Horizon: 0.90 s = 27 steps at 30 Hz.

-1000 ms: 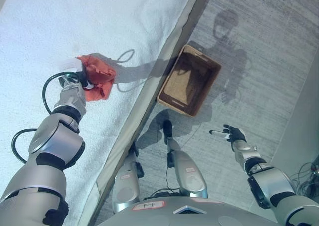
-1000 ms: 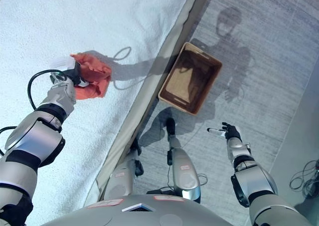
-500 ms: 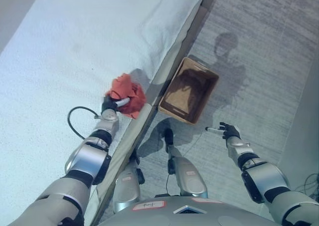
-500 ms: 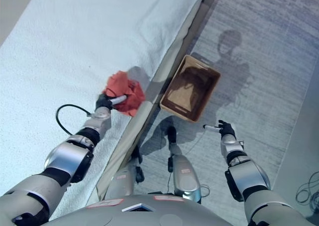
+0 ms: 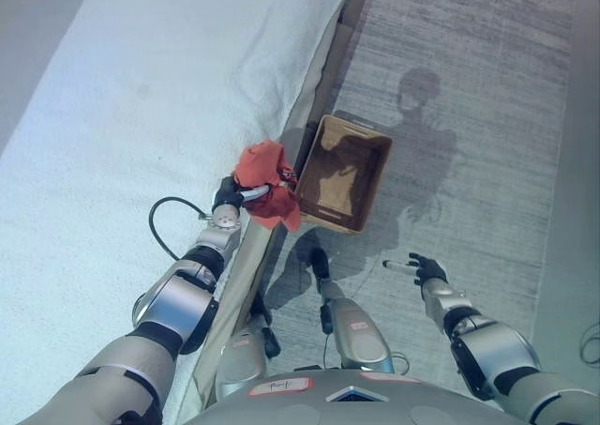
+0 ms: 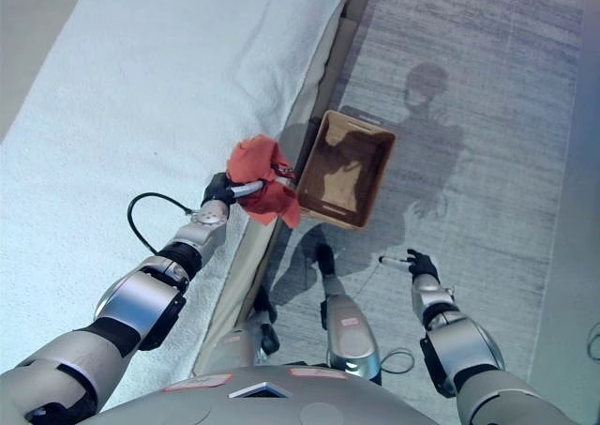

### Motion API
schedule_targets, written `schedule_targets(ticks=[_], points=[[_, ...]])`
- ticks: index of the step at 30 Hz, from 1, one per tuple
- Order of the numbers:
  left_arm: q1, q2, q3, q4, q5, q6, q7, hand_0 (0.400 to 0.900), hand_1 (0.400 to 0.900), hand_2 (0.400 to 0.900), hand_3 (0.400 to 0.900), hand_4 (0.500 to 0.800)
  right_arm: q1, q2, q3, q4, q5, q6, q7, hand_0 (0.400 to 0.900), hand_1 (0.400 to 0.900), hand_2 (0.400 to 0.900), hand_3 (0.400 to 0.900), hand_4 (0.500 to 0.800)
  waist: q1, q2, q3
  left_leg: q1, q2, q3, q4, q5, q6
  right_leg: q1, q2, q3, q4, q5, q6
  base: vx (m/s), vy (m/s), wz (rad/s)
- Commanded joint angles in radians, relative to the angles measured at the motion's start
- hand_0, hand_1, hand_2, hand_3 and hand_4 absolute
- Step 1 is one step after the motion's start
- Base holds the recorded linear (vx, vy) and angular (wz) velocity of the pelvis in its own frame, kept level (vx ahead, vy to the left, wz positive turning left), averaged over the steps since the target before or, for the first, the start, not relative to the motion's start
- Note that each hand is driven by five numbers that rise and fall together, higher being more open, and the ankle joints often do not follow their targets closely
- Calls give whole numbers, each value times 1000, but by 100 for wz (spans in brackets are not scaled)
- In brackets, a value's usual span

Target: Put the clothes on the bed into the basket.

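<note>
My left hand is shut on a red cloth and holds it over the bed's side edge, just left of the brown basket. The cloth hangs from the hand and nearly touches the basket's near left rim. The basket stands on the floor beside the bed and looks empty inside. My right hand is open above the floor at the lower right, away from the basket. The cloth also shows in the right eye view.
The white bed fills the left half of the view; its beige side panel runs diagonally past the basket. Grey carpet covers the floor to the right.
My left hand has carried the red cloth rightward off the bed top to the bed's edge beside the basket. The camera has shifted too. The right hand has stayed low at the right.
</note>
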Motion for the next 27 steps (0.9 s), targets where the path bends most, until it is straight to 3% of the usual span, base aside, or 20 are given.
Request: schedule_targets(ticks=[1, 11, 18, 19, 20, 21, 27], points=[[-176, -13, 28, -4, -19, -98, -30, 400, 400, 400, 400, 500, -51, -104, -18, 49, -13, -14, -22, 900, 900, 900, 900, 800, -31, 78, 31, 21, 29, -19, -5, -60, -26, 43, 30, -32, 0, -104, 47, 50, -34, -39], [-180, -59, 37, -42, -138, -126, -91, 400, 400, 400, 400, 500, -19, -123, -30, 42, -16, -24, -6, 900, 900, 900, 900, 800, -68, 93, 16, 56, 47, 77, -5, -81, -32, 20, 65, 39, 0, -95, 51, 56, -31, -38], [-217, -46, 34, -13, -100, -120, -80, 400, 400, 400, 400, 500, -8, -116, -27, 47, -16, -33, -10, 900, 900, 900, 900, 800, -84, 87, 4, 65, 59, 122, -5, -84, -39, -1, 86, 72, 0, -84, 54, 45, -33, -26], [-224, -42, 35, -9, -97, -120, -78, 418, 418, 418, 418, 511, -6, -115, -28, 48, -17, -34, -11, 900, 900, 900, 900, 800, -85, 86, 3, 66, 60, 126, -5, -83, -40, -4, 88, 75, 0, -83, 54, 35, -35, -18], [-230, -37, 37, -3, -93, -118, -75, 865, 865, 865, 865, 779, -5, -115, -30, 49, -17, -35, -12, 900, 900, 900, 900, 800, -87, 84, 2, 66, 62, 131, -5, -82, -41, -6, 88, 77, 0, -82, 54, 20, -24, -10], [-231, -37, 37, -2, -93, -118, -75, 900, 900, 900, 900, 800, -5, -115, -30, 49, -17, -35, -12, 900, 900, 900, 900, 800, -86, 84, 2, 66, 62, 132, -5, -82, -42, -6, 89, 77, 0, -82, 54, 36, -41, -15], [-266, -12, 30, 19, -70, -107, -90, 900, 900, 900, 900, 800, 5, -112, -24, 54, -17, -37, -5, 900, 900, 900, 900, 800, -90, 75, -9, 66, 73, 143, -5, -79, -51, -17, 100, 85, 0, -82, 53, 37, -43, -6]])
